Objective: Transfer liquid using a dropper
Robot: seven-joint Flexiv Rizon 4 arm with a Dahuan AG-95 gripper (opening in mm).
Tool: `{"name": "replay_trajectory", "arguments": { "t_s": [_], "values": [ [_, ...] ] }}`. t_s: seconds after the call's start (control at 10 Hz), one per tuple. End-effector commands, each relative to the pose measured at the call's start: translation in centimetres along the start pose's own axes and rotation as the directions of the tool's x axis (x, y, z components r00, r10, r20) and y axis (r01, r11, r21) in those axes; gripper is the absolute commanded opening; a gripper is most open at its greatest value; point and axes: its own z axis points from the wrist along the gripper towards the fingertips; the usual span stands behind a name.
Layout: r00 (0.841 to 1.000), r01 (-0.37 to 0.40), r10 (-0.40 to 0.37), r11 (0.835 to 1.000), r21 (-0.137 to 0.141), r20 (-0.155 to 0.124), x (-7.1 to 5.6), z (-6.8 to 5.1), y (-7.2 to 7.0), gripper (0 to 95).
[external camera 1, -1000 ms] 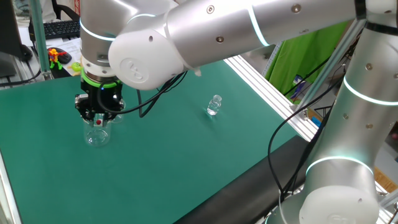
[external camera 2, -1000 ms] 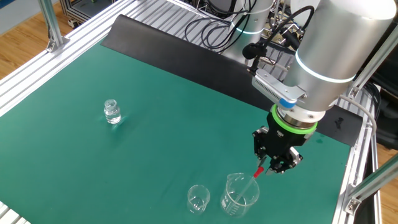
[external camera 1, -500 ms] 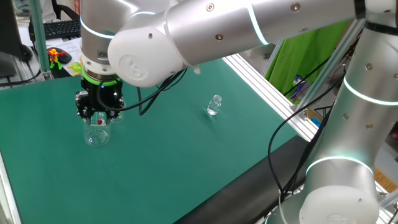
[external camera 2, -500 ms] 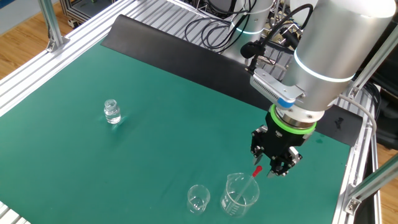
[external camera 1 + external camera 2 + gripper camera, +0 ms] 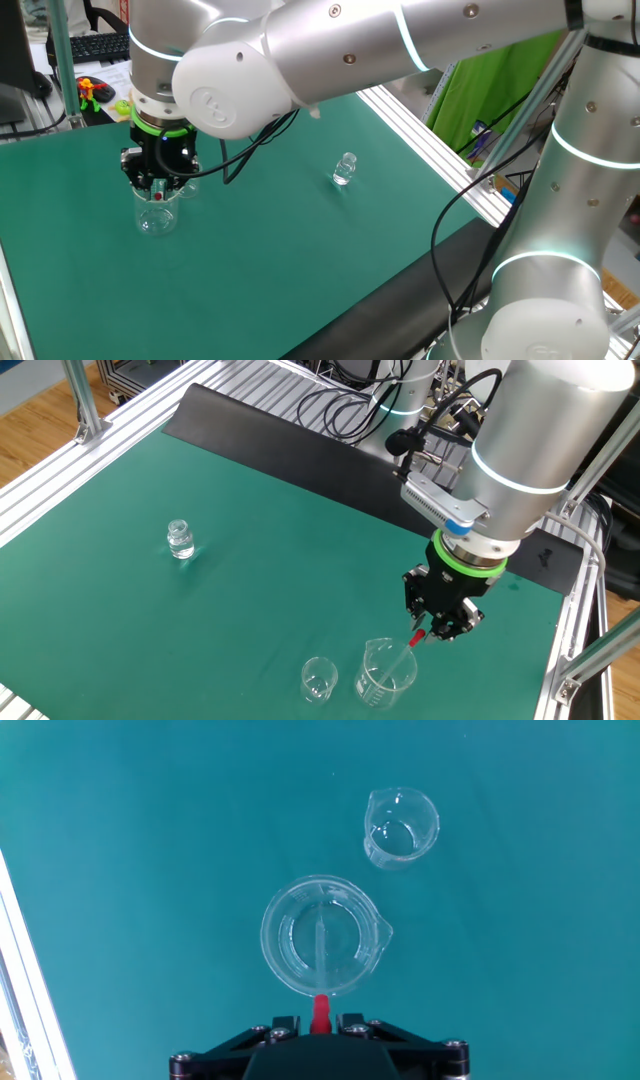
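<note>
Your tool (image 5: 437,632) points straight down, its jaws open around the red bulb of the dropper (image 5: 321,1010). The dropper's clear stem hangs into the larger glass beaker (image 5: 322,934), which stands on the green worktop (image 5: 250,560) near a smaller beaker (image 5: 401,828).

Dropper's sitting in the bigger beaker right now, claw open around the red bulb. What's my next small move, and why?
Probably close the claw on the red bulb. The claw is open around the dropper at its red end, and the clear stem hangs down inside the larger beaker. Then clear its rim before heading sideways to the smaller beaker beside it.
</note>
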Motion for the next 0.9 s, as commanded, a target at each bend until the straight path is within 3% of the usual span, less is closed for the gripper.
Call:
{"name": "replay_trajectory", "arguments": {
  "t_s": [0.1, 0.6, 0.7, 0.9],
  "values": [
    [1.000, 0.002, -0.002, 1.000, 0.000, 0.002, 0.01, -0.02, -0.01, 19.0],
    [1.000, 0.005, -0.005, 1.000, -0.001, 0.003, 0.02, -0.02, 0.00, 19.0],
    [1.000, 0.007, -0.007, 1.000, -0.001, 0.004, 0.02, -0.02, 0.00, 0.0],
    [1.000, 0.004, -0.004, 1.000, 0.000, 0.005, 0.02, -0.02, 0.00, 0.0]
  ]
}}
